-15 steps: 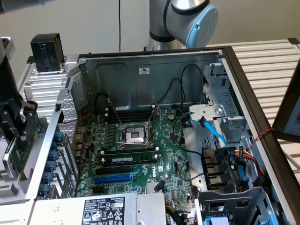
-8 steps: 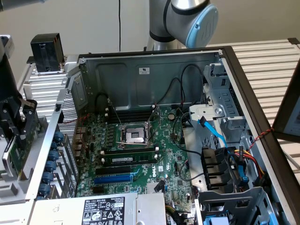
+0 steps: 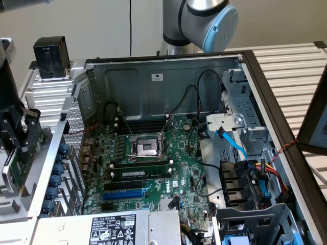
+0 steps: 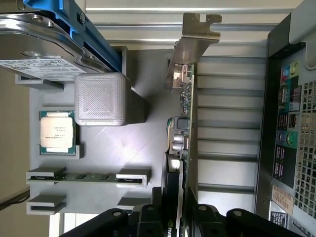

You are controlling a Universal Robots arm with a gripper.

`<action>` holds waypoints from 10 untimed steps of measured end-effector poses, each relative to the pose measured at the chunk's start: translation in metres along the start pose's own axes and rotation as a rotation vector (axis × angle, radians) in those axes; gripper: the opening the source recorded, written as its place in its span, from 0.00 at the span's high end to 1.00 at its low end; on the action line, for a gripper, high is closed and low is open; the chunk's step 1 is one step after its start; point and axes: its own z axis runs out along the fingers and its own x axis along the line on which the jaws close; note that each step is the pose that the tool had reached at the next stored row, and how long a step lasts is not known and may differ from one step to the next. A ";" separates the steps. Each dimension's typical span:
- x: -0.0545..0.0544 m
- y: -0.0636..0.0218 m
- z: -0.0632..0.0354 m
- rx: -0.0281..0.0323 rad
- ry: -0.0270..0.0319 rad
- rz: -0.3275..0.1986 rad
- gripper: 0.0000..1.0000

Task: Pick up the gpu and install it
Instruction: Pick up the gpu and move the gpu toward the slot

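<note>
Gripper (image 4: 174,217) fingers, black and blocky, clamped either side of gpu (image 4: 186,123). Card held edge-on near grey tray (image 4: 123,148), outside case (image 3: 138,87), at far left of exterior view.

Risks, as judged:
- Grip sits at rounded shroud end, so card may tilt or slip.
- Long silver bracket (image 4: 195,44) could snag perforated rear wall (image 3: 76,127).
- Any skew would miss blue slot (image 3: 125,194) on motherboard (image 3: 184,153).

Textures: thin green board, glossy black shroud, bent sheet-metal bracket, matte ribbed printed tray.
</note>
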 end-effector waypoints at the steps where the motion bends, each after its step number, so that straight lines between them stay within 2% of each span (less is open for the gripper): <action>1: 0.000 0.0000 0.0000 0.0000 0.0018 0.000 0.72; 5: 0.000 0.0000 0.0000 0.0007 0.0021 0.000 0.72; 10: -0.002 -0.0001 -0.0002 0.0076 0.0023 -0.001 0.72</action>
